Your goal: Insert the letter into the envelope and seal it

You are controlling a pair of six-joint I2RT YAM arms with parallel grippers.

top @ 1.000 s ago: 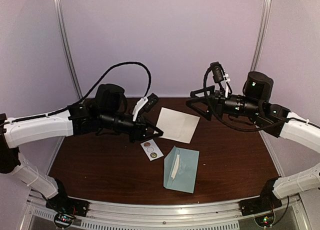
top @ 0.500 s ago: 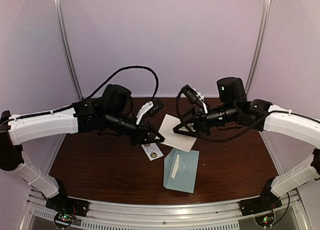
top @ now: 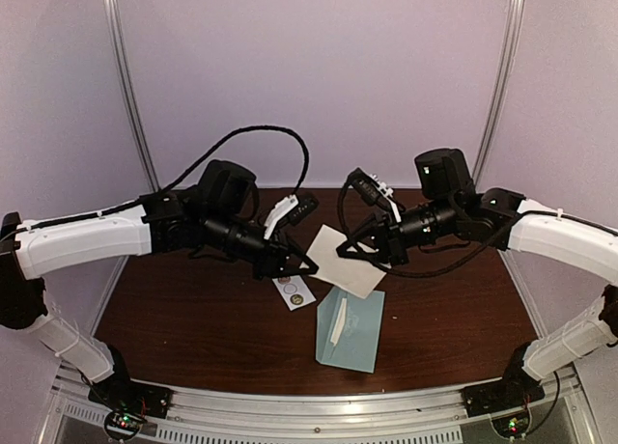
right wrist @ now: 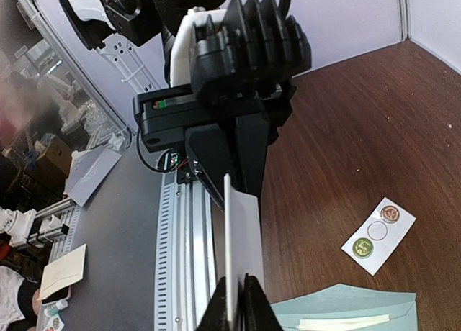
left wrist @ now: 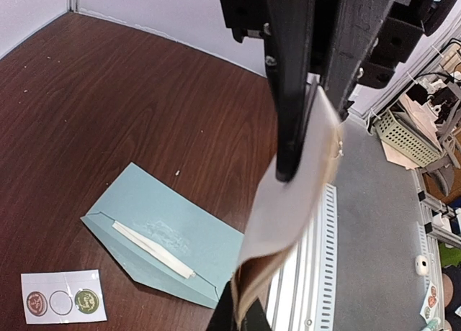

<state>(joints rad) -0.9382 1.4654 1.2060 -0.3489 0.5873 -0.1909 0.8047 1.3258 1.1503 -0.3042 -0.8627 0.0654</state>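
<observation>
White letter (top: 343, 270) held aloft, tilted. Teal envelope (top: 359, 333) flat below, flap open.

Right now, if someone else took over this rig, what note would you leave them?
Left gripper: shut on one edge of the letter.
Right gripper: shut on the opposite edge; the sheet is held between the two, off the table.
Envelope: flat on the table toward the near edge, flap open, letter not in it. Sticker strip lies beside it.
Done: letter lifted.
Left: slide the letter into the envelope, close the flap, seal it.
</observation>
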